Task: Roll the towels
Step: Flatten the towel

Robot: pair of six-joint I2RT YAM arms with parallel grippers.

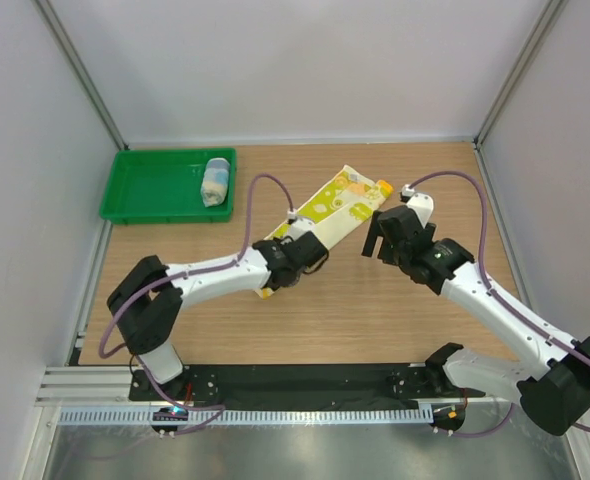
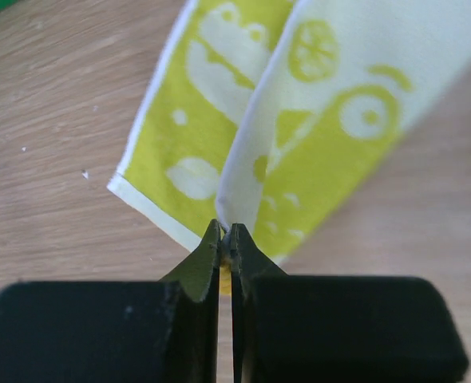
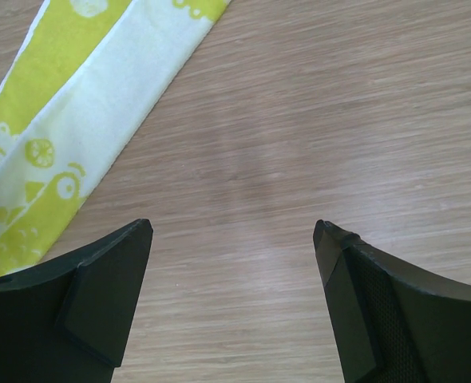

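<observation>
Left end effector: fingers together, clamped on the near end of the yellow-green towel, a thin edge of cloth pinched between the tips. Right end effector: fingers wide apart, holding nothing, over bare tabletop just beside the towel's far end.

The towel lies diagonally at mid-tabletop. The blue-and-white towel sits rolled in the green tray at the far left corner, well apart.

Left arm reaches low and rightward toward centre. Right arm extends diagonally forward and leftward.
</observation>
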